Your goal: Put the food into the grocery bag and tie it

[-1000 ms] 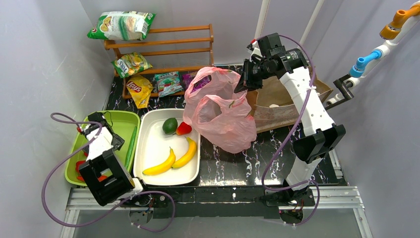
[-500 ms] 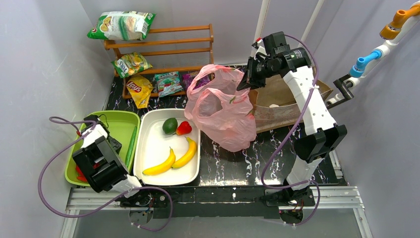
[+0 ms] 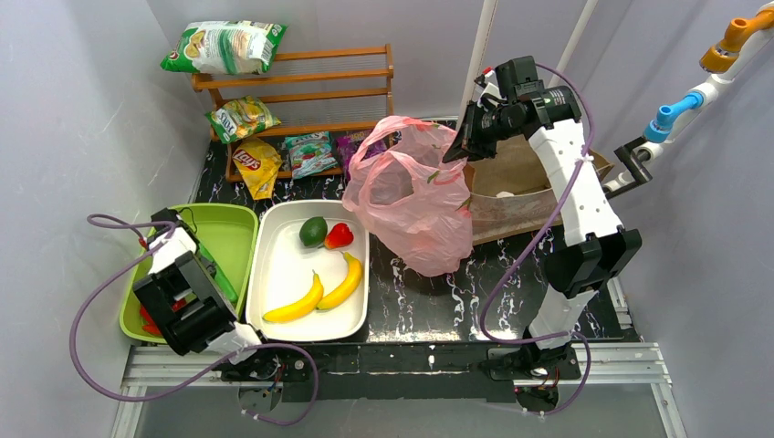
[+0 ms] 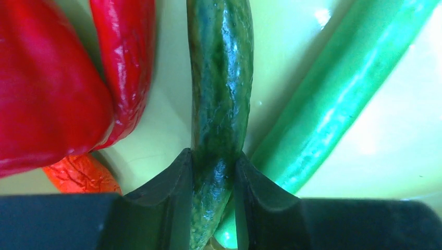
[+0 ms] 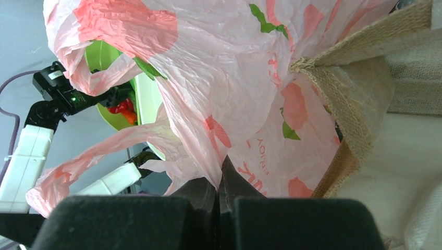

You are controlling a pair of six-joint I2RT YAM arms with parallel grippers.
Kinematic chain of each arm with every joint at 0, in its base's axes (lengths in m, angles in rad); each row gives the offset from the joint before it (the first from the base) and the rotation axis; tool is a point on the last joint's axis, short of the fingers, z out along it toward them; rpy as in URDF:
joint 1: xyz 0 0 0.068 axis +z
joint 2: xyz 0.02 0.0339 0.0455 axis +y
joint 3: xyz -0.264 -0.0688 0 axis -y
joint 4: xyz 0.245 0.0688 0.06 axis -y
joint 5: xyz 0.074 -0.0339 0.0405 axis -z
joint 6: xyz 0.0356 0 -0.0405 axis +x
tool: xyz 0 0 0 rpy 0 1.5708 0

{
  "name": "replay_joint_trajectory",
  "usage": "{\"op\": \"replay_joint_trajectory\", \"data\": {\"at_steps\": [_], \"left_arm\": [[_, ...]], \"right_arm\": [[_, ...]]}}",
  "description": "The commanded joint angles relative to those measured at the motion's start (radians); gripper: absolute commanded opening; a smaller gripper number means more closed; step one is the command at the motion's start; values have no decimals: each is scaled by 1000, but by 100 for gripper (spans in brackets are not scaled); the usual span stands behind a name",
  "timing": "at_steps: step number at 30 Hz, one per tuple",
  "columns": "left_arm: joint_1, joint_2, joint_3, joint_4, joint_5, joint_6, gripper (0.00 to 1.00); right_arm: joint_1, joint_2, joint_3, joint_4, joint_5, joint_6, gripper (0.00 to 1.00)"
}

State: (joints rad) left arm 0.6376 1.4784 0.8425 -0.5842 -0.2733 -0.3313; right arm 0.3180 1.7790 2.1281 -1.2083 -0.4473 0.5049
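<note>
Black marbled desk (image 3: 511, 274) from above: the grocery bag (image 3: 415, 205) hangs from the right pincer (image 3: 470, 137) beside a brown sack (image 3: 511, 187); two bananas (image 3: 297, 303) lie in the white tray (image 3: 265, 239). Left wrist view: the left pincer (image 4: 213, 161) is clamped on a dark cucumber (image 4: 221, 78) in the green tray (image 4: 365, 156), with red peppers (image 4: 47, 88) beside it. Right wrist view: the jaws are pressed together on the pink bag film.
</note>
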Motion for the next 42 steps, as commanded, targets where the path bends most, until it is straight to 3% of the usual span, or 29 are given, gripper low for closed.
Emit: {"op": "replay_joint_trajectory", "data": {"at_steps": [1,8,21,34,42], "left_arm": [[-5,-131,34,-34,-42,-26,0],[-53,-221,134,-105,-119,-56,0],[-125,-323,305,-173,33,-156,0],[-403,-315,446,-118,145,-100,0],[-612,-379,407,-62,262,-113,0]], "right_arm": [[-4,20,37,35,-49,16,1],[-5,41,46,48,-102,41,1],[-4,50,32,52,-142,83,1],[0,-75,-130,152,-101,55,1],[28,-296,-408,287,6,45,1]]}}
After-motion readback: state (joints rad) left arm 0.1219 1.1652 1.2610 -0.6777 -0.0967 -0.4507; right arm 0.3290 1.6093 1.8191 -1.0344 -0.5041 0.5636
